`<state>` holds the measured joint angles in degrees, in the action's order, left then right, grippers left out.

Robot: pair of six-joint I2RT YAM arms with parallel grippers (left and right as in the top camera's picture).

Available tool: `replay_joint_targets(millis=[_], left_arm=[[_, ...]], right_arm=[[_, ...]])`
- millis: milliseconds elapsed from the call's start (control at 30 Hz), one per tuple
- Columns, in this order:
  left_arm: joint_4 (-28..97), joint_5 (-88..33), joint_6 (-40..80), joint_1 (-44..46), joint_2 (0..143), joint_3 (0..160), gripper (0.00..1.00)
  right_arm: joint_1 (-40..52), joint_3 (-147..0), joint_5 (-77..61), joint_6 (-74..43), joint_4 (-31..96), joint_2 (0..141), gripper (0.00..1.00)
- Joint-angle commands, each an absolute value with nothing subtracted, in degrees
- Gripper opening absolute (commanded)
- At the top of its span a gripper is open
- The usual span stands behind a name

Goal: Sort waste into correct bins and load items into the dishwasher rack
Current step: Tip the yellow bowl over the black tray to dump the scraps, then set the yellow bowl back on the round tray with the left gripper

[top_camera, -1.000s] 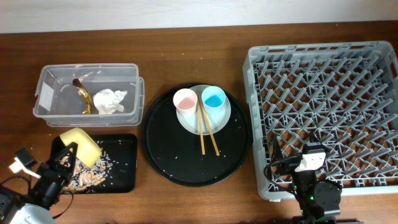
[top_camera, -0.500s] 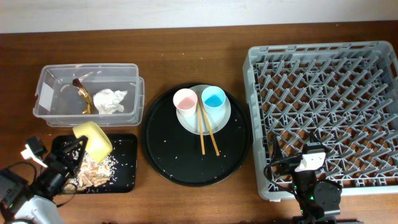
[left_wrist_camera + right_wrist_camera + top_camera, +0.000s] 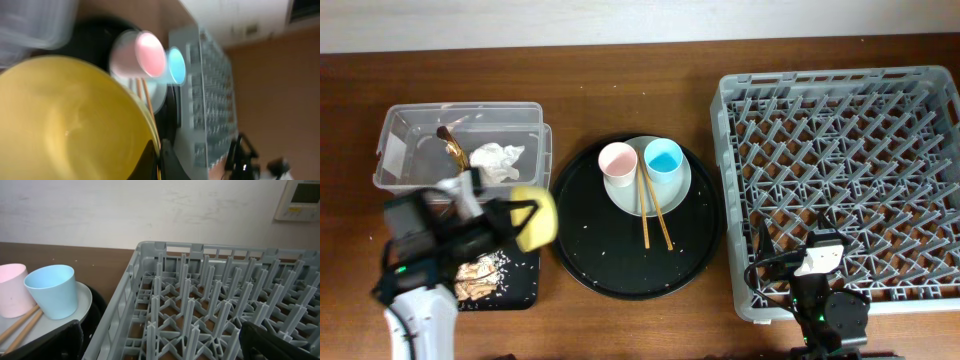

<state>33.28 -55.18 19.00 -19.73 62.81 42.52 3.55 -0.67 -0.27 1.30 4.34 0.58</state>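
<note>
Overhead: tissue (image 3: pixel 501 158), gold scrap (image 3: pixel 455 152) in clear tub (image 3: pixel 398 130); crumbs (image 3: pixel 475 273) in black tray (image 3: pixel 525 287).

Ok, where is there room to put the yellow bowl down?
The grey rack is all bare pegs. The round black tray is bare in front of the plate. The plate is crowded: pink cup, blue cup, chopsticks.

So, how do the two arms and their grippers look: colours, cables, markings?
Both arms are mostly black. The left arm has a white lower link; the left gripper has black fingers. The right arm carries a white block, looped black cables and a small green light. The right gripper has black fingers. No readable markings show.
</note>
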Motion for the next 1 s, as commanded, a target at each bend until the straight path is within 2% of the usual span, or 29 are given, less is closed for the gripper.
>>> replay_joint_targets(millis=[0, 67, 133, 233, 300, 433, 567, 600, 667, 733, 767, 800, 867, 967], left_arm=[[31.64, -32.36, 26.65, -0.56, 61.8, 45.06, 0.0], [31.48, -22.37, 28.38, 8.82, 61.95, 45.06, 0.0], [30.98, -8.43, 30.92, 22.61, 62.96, 45.06, 0.0], [28.6, 0.49, 33.26, 33.36, 67.18, 45.06, 0.0], [26.98, 1.5, 33.71, 36.51, 71.53, 45.06, 0.0], [27.2, 1.54, 33.65, 36.73, 77.56, 45.06, 0.0], [27.92, 8.34, 33.61, 36.75, 77.89, 45.06, 0.02], [27.9, 8.84, 33.61, 36.75, 77.89, 45.06, 0.09], [27.88, 8.84, 33.61, 36.75, 77.89, 45.06, 0.13], [27.9, 8.84, 33.61, 36.75, 77.89, 45.06, 0.22], [27.97, 8.64, 33.61, 36.75, 77.89, 45.06, 0.45], [28.16, 8.38, 33.61, 36.75, 77.89, 45.06, 0.51], [28.29, 8.4, 33.61, 36.75, 77.89, 45.06, 0.53], [28.53, 8.4, 33.61, 36.75, 77.89, 45.06, 0.64]], right_arm=[[3.36, -0.32, -0.4, 1.08, 4.51, 0.21, 0.98], [3.36, -0.32, -0.4, 1.08, 4.51, 0.21, 0.98], [3.36, -0.32, -0.4, 1.08, 4.51, 0.21, 0.98], [3.36, -0.32, -0.4, 1.08, 4.51, 0.21, 0.99], [3.36, -0.32, -0.4, 1.08, 4.51, 0.21, 0.99], [3.36, -0.32, -0.4, 1.08, 4.51, 0.21, 0.98], [3.36, -0.32, -0.4, 1.08, 4.51, 0.21, 0.98], [3.36, -0.32, -0.4, 1.08, 4.51, 0.21, 0.98], [3.36, -0.32, -0.4, 1.08, 4.51, 0.21, 0.98], [3.36, -0.32, -0.4, 1.08, 4.51, 0.21, 0.98], [3.36, -0.32, -0.4, 1.08, 4.51, 0.21, 0.98], [3.36, -0.32, -0.4, 1.08, 4.51, 0.21, 0.98], [3.36, -0.32, -0.4, 1.08, 4.51, 0.21, 0.98], [3.36, -0.32, -0.4, 1.08, 4.51, 0.21, 0.98]])
